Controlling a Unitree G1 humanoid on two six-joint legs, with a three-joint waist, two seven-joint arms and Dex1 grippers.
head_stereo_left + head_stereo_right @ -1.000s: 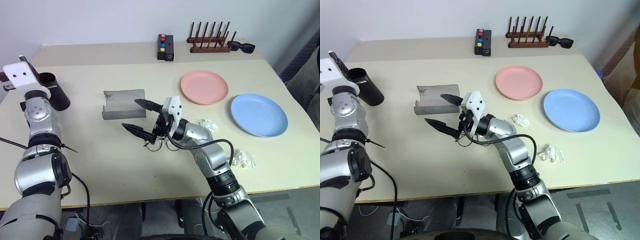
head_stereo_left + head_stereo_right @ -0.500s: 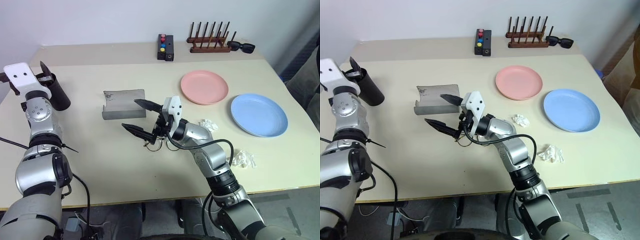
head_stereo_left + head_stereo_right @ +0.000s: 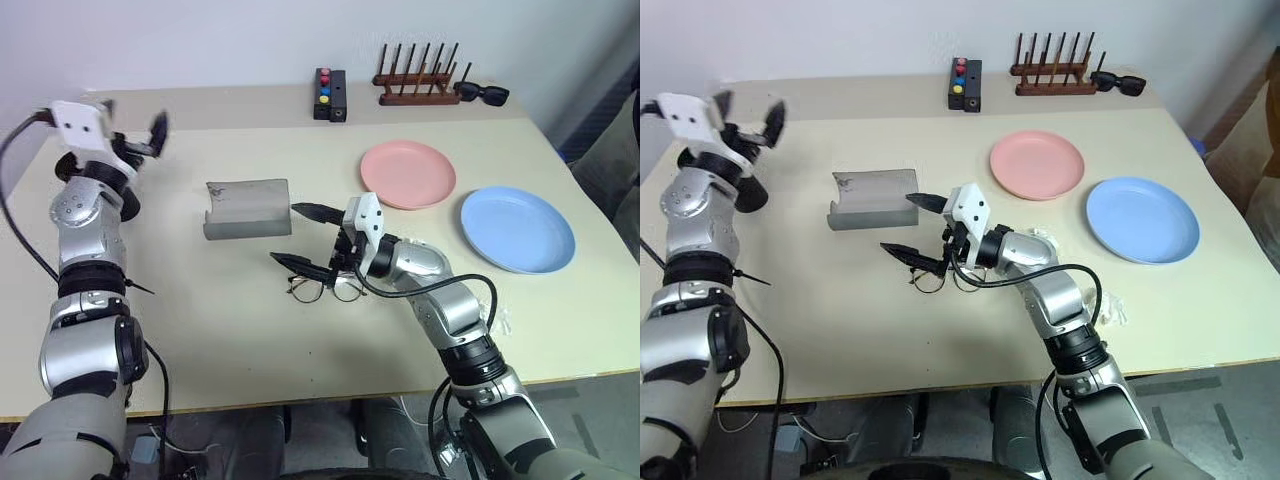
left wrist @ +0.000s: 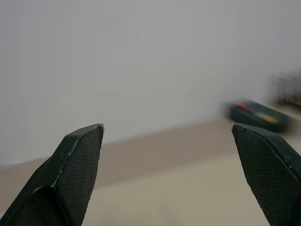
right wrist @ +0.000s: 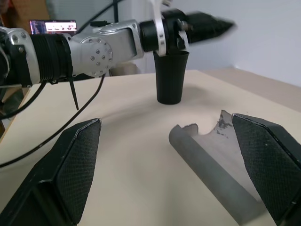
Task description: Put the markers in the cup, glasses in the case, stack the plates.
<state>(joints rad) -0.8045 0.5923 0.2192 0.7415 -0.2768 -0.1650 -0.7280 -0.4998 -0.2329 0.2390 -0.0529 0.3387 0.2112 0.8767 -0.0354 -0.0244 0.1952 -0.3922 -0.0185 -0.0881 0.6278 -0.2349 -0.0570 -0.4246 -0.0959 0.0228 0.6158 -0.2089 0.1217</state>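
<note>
Now the glasses (image 3: 326, 290) lie just beneath the right gripper's (image 3: 308, 238) spread, empty jaws.

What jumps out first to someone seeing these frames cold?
The right tool, spread open mid-table, hovers just over the wire-framed glasses that lie in front of the open grey case. At the table's far left the left tool stands open above the dark cup. The pink plate and blue plate lie side by side, unstacked, on the right.
</note>
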